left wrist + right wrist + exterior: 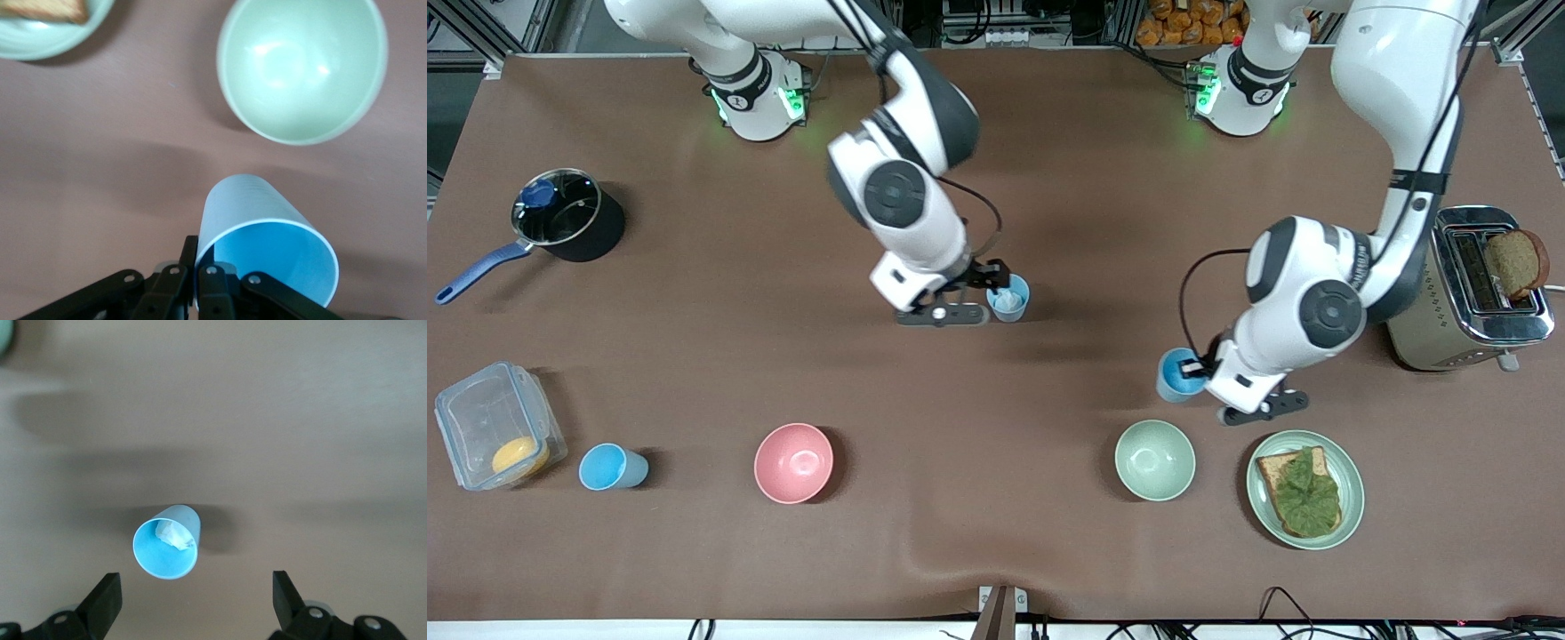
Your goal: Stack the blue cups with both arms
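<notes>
One blue cup [1009, 298] stands upright mid-table with a whitish scrap inside; it also shows in the right wrist view [167, 543]. My right gripper [994, 283] hangs over it, open and empty [195, 600], with the cup nearer one fingertip [103, 600]. My left gripper [1199, 369] is shut on the rim of a second blue cup [1176, 373], one finger inside and one outside [197, 267]; this cup [267, 240] is tilted, low over the table beside the pale green bowl. A third blue cup [609, 467] stands far out on the right arm's side of the table, beside a plastic box.
The pale green bowl [1154, 460] [303, 67] and a green plate [1347, 498] with toast and lettuce lie close to the left gripper. There is also a pink bowl [793, 462], a clear box [494, 436], a black pot [569, 213], and a toaster [1472, 289] at the left arm's end.
</notes>
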Action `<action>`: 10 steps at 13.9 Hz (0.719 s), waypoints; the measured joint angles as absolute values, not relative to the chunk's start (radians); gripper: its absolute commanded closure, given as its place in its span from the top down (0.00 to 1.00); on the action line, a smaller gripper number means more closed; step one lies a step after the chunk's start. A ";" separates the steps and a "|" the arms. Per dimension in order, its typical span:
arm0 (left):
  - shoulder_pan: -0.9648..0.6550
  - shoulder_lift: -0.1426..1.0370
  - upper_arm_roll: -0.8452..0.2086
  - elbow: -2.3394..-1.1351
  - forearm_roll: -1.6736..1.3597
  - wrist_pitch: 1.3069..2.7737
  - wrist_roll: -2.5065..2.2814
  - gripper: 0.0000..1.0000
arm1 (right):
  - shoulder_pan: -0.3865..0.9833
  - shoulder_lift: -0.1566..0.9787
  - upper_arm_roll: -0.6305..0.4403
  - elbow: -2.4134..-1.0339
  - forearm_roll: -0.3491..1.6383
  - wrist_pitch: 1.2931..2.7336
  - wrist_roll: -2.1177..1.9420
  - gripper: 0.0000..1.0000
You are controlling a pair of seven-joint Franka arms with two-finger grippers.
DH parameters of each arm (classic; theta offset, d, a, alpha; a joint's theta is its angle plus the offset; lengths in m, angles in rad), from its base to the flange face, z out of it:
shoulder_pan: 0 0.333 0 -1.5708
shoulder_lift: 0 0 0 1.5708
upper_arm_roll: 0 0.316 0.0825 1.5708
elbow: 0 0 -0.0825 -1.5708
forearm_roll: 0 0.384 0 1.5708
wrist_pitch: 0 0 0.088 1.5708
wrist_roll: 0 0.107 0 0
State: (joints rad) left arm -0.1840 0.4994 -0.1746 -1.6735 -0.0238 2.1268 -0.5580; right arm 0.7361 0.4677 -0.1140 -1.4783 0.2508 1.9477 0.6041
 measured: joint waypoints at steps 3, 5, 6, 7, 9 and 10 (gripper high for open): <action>-0.262 0.499 -0.214 -1.670 -0.024 2.127 -0.688 0.00 | 0.660 0.375 -0.117 -1.475 0.170 1.867 0.597 1.00; -0.348 0.499 -0.219 -1.660 -0.024 2.126 -0.778 0.00 | 0.612 0.327 -0.119 -1.475 0.107 1.825 0.545 1.00; -0.389 0.498 -0.220 -1.654 -0.024 2.125 -0.819 0.00 | 0.581 0.307 -0.120 -1.474 0.094 1.799 0.491 1.00; -0.427 0.497 -0.220 -1.649 -0.024 2.124 -0.853 0.00 | 0.542 0.288 -0.121 -1.470 0.092 1.772 0.429 1.00; -0.488 0.496 -0.220 -1.639 -0.024 2.123 -0.906 0.00 | 0.448 0.251 -0.124 -1.449 0.092 1.711 0.302 1.00; -0.511 0.496 -0.220 -1.634 -0.024 2.123 -0.924 0.00 | 0.404 0.229 -0.125 -1.442 0.092 1.695 0.246 1.00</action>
